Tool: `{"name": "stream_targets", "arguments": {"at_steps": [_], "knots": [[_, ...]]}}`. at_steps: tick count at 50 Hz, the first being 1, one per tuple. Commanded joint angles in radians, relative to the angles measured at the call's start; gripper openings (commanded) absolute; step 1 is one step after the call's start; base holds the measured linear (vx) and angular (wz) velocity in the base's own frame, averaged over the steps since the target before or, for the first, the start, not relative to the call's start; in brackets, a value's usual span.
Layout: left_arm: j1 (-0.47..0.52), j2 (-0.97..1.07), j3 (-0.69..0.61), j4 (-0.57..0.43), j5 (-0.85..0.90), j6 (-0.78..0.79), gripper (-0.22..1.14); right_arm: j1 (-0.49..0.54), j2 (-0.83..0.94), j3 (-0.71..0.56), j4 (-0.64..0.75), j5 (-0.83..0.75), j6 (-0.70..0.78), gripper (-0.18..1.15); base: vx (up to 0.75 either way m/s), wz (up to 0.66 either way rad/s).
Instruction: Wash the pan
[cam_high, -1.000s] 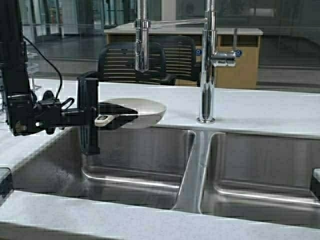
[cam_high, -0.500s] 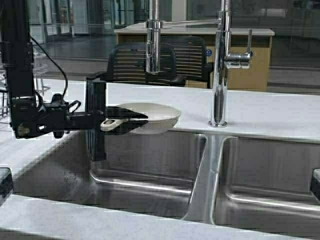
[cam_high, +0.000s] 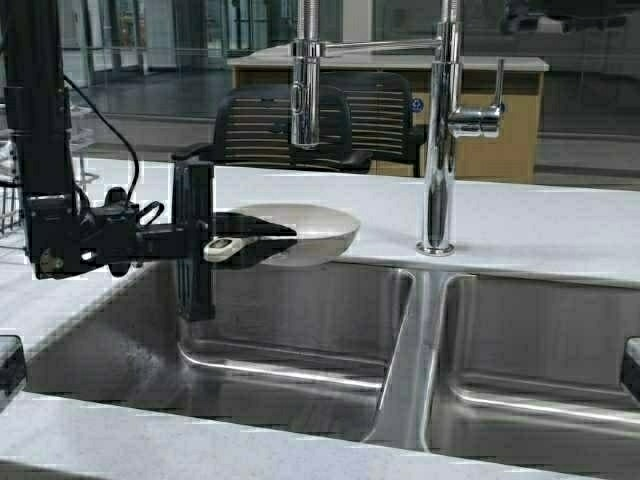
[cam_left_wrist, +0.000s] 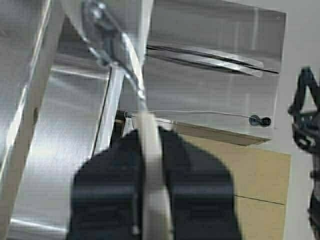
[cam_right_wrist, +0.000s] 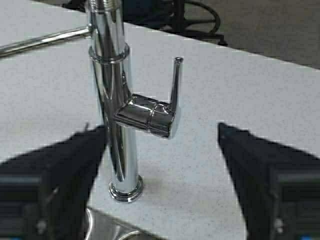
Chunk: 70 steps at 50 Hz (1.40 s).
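The left gripper (cam_high: 232, 243) is sitting at centre-left of the high view, its fingers (cam_left_wrist: 120, 190) pinching shut on the short handle of the pan (cam_high: 300, 232), which is hanging level above the left basin of the sink (cam_high: 300, 340), near its back edge and just below the spray head (cam_high: 304, 100). The right gripper (cam_right_wrist: 160, 165) is partly in the high view, blurred at the top right edge; its own camera is showing its fingers spread wide and holding nothing, facing the tap lever (cam_right_wrist: 150, 117).

Judging by the narrow grip on a stubby handle, the pan may be prone to twisting or slipping once water is loading it. The right gripper could also overshoot the thin lever, or push the tap column (cam_high: 440, 130) instead.

Compared with a second ago the whole scene is lying further toward the right of the high view, so the robot base has been driving; over the last half second almost nothing is shifting, and the pan is keeping its place in the grip
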Motion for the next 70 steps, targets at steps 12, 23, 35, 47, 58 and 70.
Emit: {"name": "stream_targets", "arguments": {"at_steps": [12,23,35,47,58,70], "knots": [[-0.002,-0.015,-0.012,-0.002,-0.018,0.020,0.03,0.002,0.272,-0.270,-0.009,-0.003,-0.005,1.03,0.00,0.00],[-0.002,-0.015,-0.014,-0.005,-0.018,0.020,0.03,-0.006,0.356,-0.334,-0.009,-0.003,-0.006,1.03,0.00,0.00],[-0.002,-0.015,-0.017,-0.005,-0.018,0.020,0.03,-0.031,0.413,-0.371,-0.006,-0.002,-0.003,1.03,0.00,0.00],[0.000,-0.011,-0.018,-0.005,-0.018,0.020,0.03,-0.067,0.449,-0.393,-0.005,-0.002,-0.003,1.03,0.00,0.00],[-0.002,-0.002,-0.021,-0.005,-0.018,0.018,0.03,-0.094,0.474,-0.414,0.009,0.021,-0.002,1.03,0.00,0.00],[-0.002,0.002,-0.021,-0.005,-0.018,0.018,0.03,-0.152,0.469,-0.417,0.072,0.051,-0.002,1.03,0.00,0.00]]}}
